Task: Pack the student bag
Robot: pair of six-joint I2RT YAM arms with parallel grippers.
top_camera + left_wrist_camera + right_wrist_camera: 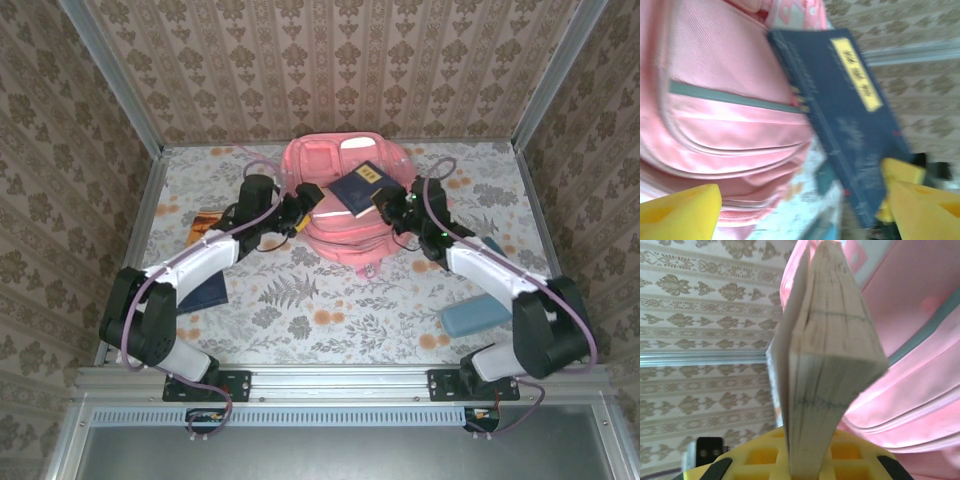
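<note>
**Student bag, mid-packing.** The student bag (340, 238) lies at upper centre of the overhead view on the floral table (330, 310). Its open main compartment faces the back wall and its front pockets face the arms.

- **Handling (judged):** The pink fabric shell looks soft, limp and light. It would probably sag and fold if lifted from one point, and the mouth is unlikely to stay open without help. The glossy front pocket panel looks slippery.
- **Where to hold (judged):** The rim of the opening, a stitched seam or a strap would give a firmer hold than the smooth panel.

**Above the bag.** A dark blue book (358, 188) with a yellow label is held tilted above the bag's upper half.

**Right gripper** (388, 204), right of the bag's centre, is clamped on the near end of this book. In the right wrist view the page block rises from between its yellow fingers (765, 457).

**Left gripper** (300, 213) sits at the bag's left flank with its jaws spread wide and nothing held. Its yellow pads (680, 212) occupy the two lower corners of the left wrist view, with the bag's front panel and the book beyond them.

**Periphery.** A pale blue case (478, 316) lies at lower right of the overhead view, well apart from the bag.
</note>
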